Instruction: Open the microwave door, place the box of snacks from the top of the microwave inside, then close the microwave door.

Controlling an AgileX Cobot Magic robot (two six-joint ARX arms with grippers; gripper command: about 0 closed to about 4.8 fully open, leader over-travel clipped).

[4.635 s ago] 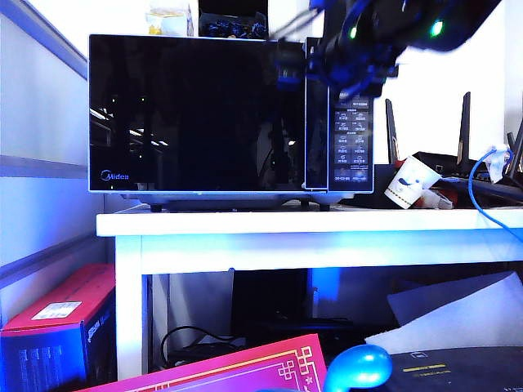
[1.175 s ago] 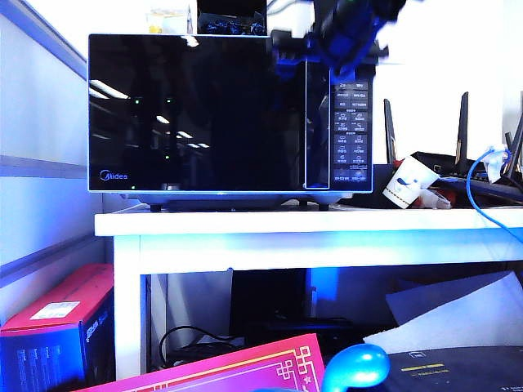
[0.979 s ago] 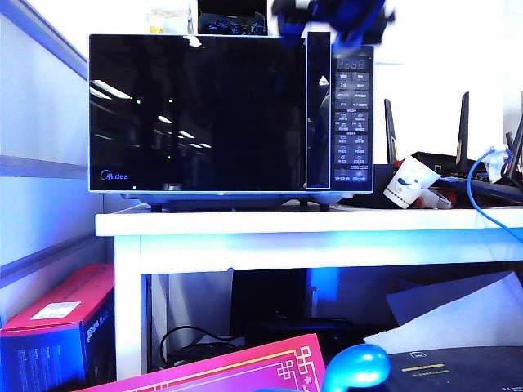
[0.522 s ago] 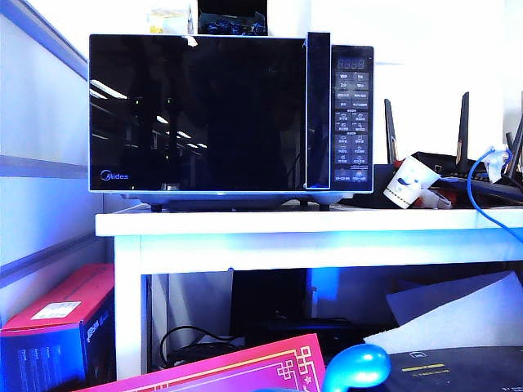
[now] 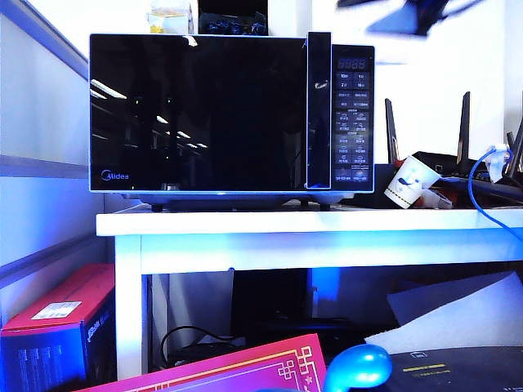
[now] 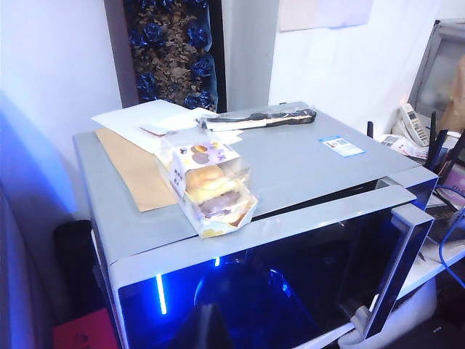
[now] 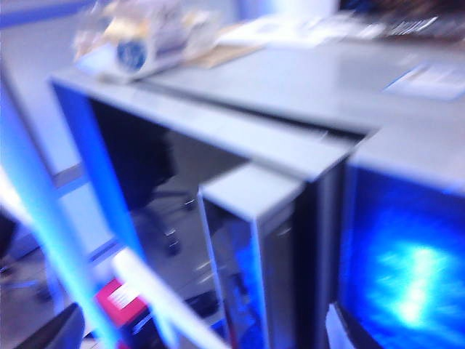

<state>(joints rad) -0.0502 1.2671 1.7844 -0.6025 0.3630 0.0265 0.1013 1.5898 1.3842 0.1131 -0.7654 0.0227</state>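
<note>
you've got the microwave (image 5: 231,114) on the white table (image 5: 310,222), the microwave door (image 5: 198,113) looking flush in the exterior view though both wrist views show a thin gap along its top edge, and the box of snacks (image 6: 211,188) lying on the oven's top near the front left edge, partly on a brown envelope (image 6: 138,169). your left gripper is just visible at the bottom of the left wrist view, fingers fully closed, with its camera looking down on the box from above. your right gripper is only a dark blur (image 5: 421,15) above the button panel (image 5: 353,118), fingers spread wide, holding nothing you can see.
</note>
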